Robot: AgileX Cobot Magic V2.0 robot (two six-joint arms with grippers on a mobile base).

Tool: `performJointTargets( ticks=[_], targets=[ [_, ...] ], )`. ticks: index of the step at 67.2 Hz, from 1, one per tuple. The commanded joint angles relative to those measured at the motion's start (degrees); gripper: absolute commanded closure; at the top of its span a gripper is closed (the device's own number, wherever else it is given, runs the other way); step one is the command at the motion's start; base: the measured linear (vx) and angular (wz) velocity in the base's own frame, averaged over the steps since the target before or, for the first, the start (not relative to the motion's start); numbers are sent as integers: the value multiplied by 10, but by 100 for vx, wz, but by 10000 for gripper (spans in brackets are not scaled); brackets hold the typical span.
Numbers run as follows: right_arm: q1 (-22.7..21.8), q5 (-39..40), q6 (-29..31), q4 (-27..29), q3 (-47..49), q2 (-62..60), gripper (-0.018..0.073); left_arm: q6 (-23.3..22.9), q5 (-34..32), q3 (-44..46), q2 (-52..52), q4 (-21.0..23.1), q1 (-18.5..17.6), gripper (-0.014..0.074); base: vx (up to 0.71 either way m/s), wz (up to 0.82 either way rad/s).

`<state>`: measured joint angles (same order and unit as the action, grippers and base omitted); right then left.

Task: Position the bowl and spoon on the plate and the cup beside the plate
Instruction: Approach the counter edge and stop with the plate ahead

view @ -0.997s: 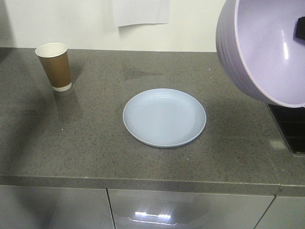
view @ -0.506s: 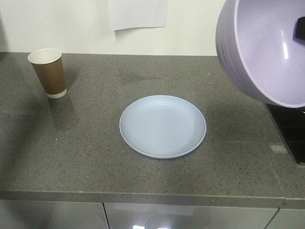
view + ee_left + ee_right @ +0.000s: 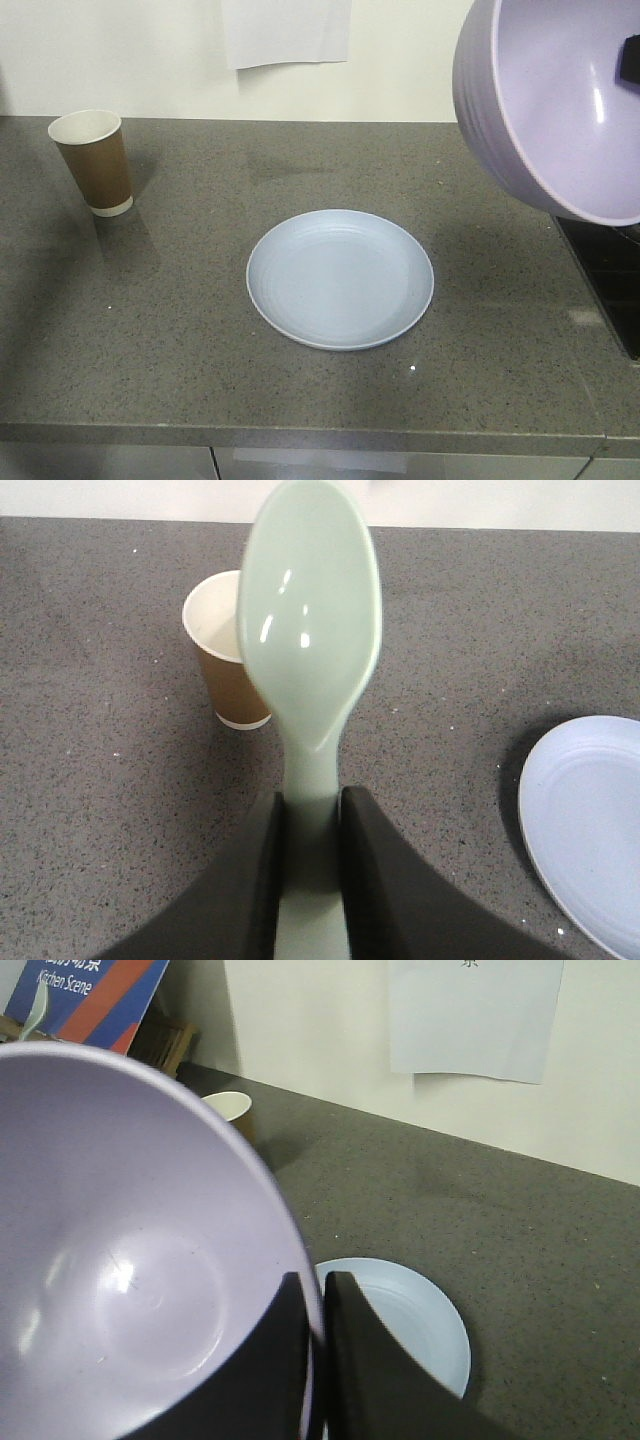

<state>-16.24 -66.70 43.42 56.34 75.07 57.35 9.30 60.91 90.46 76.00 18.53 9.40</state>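
Speckled dark-grey stone worktop [image 3: 180,300], matt, with a black inset panel [image 3: 605,285] at its right end

About the middle of the worktop: plate [image 3: 340,279], round, shallow, pale blue, faint concentric rings inside a low raised rim, nothing on it

Near the rear-left corner, close to the back edge, upright and well apart from the plate: cup [image 3: 91,162], tapered brown paper, white rolled rim, white inside, white band at the foot

Up in the air over the right end, tipped steeply with its mouth toward the front camera: bowl [image 3: 560,100], deep, smooth lavender plastic, glossy glints on the inner wall

Right gripper [image 3: 314,1285] clamped on the bowl's rim, one black finger against the inner wall, the other outside

Off the worktop at the left side, with the cup beyond and below it in the wrist view: spoon [image 3: 310,640], pale mint-green plastic, oval glossy scoop narrowing to a short flat handle

Left gripper [image 3: 311,805] pinching that handle between two black fingers, scoop pointing away from the wrist

Behind the back edge: pale wall [image 3: 130,50] with a white paper sheet [image 3: 286,30]; in the right wrist view, a blue and red sign [image 3: 90,985] reading "Kitchen Scene"
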Motion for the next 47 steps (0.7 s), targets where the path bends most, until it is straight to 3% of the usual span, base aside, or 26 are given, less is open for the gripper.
performJointTargets(
  ticks=[1,47],
  targets=[
    [-2,22,3,34,19,-5,565,0,-30,15,-16,16,-1,603,4,-1],
    [-2,22,3,34,19,-5,565,0,-30,15,-16,16,-1,603,4,-1]
  ],
)
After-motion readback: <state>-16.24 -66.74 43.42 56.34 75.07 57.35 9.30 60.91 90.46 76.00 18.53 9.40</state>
